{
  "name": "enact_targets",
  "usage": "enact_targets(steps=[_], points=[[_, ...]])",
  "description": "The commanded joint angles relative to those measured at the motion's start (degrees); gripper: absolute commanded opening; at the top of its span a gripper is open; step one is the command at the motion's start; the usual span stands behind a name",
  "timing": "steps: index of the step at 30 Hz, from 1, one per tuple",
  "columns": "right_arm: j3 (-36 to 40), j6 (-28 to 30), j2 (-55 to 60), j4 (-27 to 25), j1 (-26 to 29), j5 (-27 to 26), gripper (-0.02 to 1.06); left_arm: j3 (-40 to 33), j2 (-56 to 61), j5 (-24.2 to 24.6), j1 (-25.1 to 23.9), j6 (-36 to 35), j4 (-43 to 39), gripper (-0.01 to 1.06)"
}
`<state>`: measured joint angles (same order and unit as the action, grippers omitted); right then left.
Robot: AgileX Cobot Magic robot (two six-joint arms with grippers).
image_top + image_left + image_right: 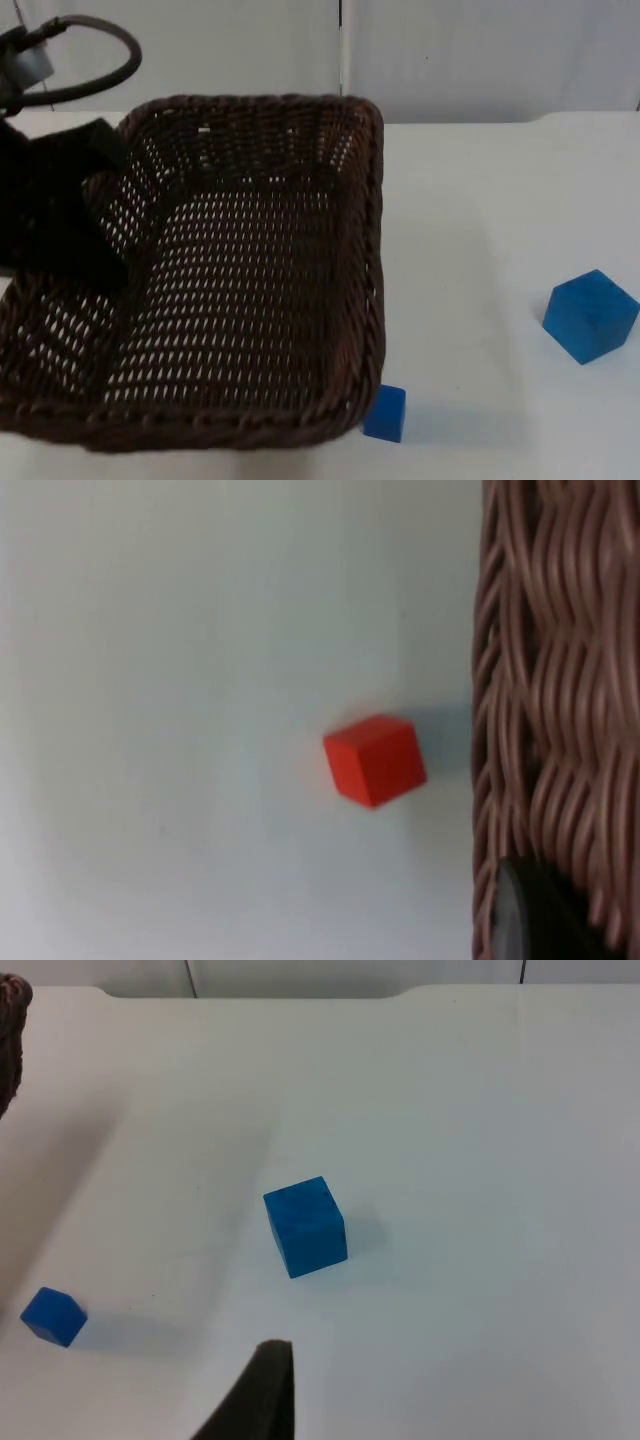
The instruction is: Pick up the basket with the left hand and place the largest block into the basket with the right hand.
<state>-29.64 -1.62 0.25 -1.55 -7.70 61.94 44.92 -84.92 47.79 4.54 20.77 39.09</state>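
the left gripper (100, 215) clamped the left rim of the brown wicker basket (270, 290), held above the white tabletop (480, 200). the large blue block (590, 316) sat well right; a small blue block (385, 413) lay by the basket's corner. the right gripper's (262, 1400) state couldn't be told.

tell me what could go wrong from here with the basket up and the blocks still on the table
1. The basket hangs lifted, held at its rim by the left pincer; it could tilt or slip.
2. The small blue block has the same colour as the large blue block, so the right pincer might pick the wrong one.
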Motion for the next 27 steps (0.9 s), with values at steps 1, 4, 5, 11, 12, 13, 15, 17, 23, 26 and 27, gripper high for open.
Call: enact_targets(steps=[1,4,5,11,12,13,15,17,23,26,27], points=[[0.13,0.10,-0.25,-0.18,0.40,-0.35,1.05,-1.50,1.66,-0.68,0.00,0.86,2.23,0.00],[0.13,0.10,-0.25,-0.07,0.40,-0.35,1.05,-2.94,3.05,-0.31,0.00,1.09,2.34,0.00],[0.13,0.10,-0.25,-0.07,0.40,-0.35,1.05,-3.34,3.23,-0.31,0.00,1.25,2.24,0.00],[0.13,0.10,-0.25,-0.07,0.40,-0.35,1.05,-3.57,3.47,-0.55,0.00,1.48,1.81,0.00],[0.13,0.10,-0.25,-0.07,0.40,-0.35,1.05,-3.57,3.47,-0.55,0.00,1.48,1.81,0.00],[0.13,0.10,-0.25,-0.07,0.40,-0.35,1.05,-3.57,3.36,-0.55,0.00,1.48,1.81,0.00],[0.13,0.10,-0.25,-0.07,0.40,-0.35,1.05,-3.57,3.36,-0.55,0.00,1.48,1.69,0.00],[0.13,0.10,-0.25,-0.07,0.40,-0.35,1.05,-3.57,3.36,-0.55,0.00,1.48,1.69,0.00],[0.13,0.10,-0.25,-0.07,0.40,-0.35,1.05,-3.57,3.36,-0.55,0.00,1.48,1.55,0.00],[0.13,0.10,-0.25,-0.07,0.40,-0.35,1.05,-3.57,3.36,-0.55,0.00,1.48,1.44,0.00],[0.13,0.10,-0.25,-0.07,0.40,-0.35,1.05,-3.57,3.36,-0.55,0.00,1.48,1.44,0.00]])
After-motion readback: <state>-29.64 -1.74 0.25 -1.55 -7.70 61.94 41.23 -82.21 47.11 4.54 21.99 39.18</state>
